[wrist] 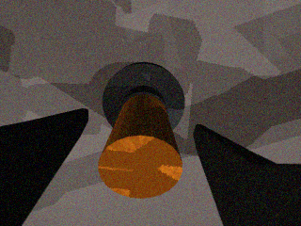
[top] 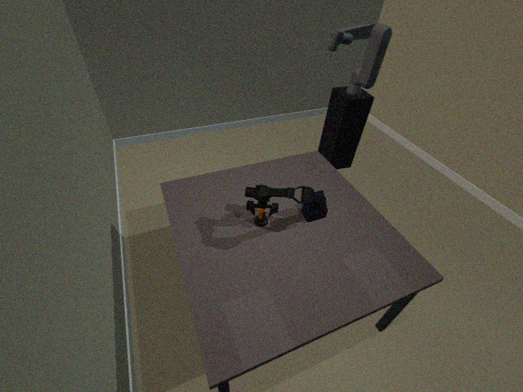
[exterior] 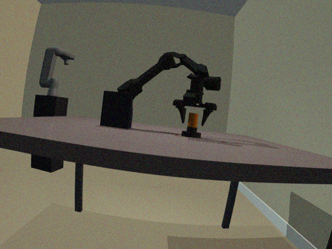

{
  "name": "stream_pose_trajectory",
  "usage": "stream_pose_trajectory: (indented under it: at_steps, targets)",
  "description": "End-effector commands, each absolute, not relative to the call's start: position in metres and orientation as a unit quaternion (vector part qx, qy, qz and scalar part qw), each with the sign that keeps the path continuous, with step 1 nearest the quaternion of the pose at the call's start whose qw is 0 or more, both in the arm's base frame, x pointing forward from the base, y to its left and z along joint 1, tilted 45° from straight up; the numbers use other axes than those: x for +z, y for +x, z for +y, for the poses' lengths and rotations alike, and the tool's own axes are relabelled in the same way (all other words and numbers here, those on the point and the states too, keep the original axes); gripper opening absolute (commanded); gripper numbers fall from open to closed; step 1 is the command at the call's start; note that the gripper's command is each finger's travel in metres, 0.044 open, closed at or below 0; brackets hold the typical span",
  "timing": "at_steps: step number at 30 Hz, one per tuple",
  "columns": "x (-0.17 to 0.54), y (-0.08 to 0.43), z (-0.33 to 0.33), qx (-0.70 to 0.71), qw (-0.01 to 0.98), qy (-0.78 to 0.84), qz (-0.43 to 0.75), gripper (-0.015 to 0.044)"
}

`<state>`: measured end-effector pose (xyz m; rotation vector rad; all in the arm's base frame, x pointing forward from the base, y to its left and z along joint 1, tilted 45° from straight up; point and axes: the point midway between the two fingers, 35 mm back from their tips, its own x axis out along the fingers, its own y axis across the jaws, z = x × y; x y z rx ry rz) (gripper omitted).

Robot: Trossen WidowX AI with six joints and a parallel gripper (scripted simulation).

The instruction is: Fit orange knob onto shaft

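Observation:
The orange knob (top: 261,211) (exterior: 193,119) (wrist: 140,168) stands upright on the dark round pedestal (top: 261,222) (exterior: 191,134) (wrist: 170,88). In the exterior view its lower edge meets the pedestal's raised middle, and no silver shaft shows between them. The shaft, the knob's hole and their flat sides are hidden. My gripper (top: 261,214) (exterior: 193,124) (wrist: 143,121) is open. Its fingers stand on either side of the knob, with a gap on each side and no contact.
The pedestal stands on the table (top: 312,269) (exterior: 150,144). My arm's dark base block (top: 315,207) (exterior: 116,109) stands on the table too. A second, grey arm (top: 373,56) (exterior: 47,68) stands on a tall dark block (top: 344,128) (exterior: 51,106) beyond the table.

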<state>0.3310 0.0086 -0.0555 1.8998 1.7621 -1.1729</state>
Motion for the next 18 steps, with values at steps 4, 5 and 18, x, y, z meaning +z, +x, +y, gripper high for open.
stream_pose_trajectory:
  at_steps: [4,5,18]
  targets:
    - [-0.029,0.338,-0.020,-0.409,0.150,0.661,0.611,0.0440]
    - [-0.017,0.339,-0.032,-0.409,0.150,0.661,0.611,0.0440]
    - [0.012,0.339,-0.060,-0.410,0.149,0.660,0.612,0.0440]
